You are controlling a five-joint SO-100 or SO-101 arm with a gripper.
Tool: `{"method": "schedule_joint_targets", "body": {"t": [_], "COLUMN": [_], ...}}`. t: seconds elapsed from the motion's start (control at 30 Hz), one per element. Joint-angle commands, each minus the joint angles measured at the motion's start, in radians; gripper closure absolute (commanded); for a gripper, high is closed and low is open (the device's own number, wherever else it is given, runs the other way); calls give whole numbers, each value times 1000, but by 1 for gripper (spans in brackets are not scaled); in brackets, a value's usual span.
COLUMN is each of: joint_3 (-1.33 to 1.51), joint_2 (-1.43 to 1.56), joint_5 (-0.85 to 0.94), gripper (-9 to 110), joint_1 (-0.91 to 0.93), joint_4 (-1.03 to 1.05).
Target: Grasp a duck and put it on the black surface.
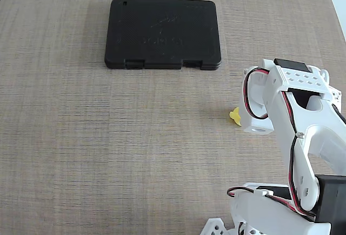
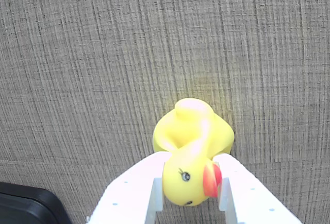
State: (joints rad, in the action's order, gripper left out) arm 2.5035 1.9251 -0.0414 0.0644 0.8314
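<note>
Duck (image 2: 192,154) between fingers (image 2: 135,193), off plate (image 1: 162,33).

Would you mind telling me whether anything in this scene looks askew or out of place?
Nothing looks damaged or spilled. The duck sits between the gripper fingers, head toward the camera, and the black plate lies flat and bare on the table.

arm (image 1: 303,138): white printed plastic | red-black cables | black servos
</note>
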Motion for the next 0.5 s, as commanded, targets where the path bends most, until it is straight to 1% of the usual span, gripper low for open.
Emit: {"method": "schedule_joint_targets", "body": {"t": [0.0, 0.23, 0.37, 0.47], "joint_3": [-9, -87, -244, -443], "joint_2": [11, 92, 170, 172], "joint_5": [6, 8, 8, -5], "gripper": [100, 100, 100, 100], "joint_1": [2, -2, -41, -132], "joint_4": [6, 29, 161, 291]}}
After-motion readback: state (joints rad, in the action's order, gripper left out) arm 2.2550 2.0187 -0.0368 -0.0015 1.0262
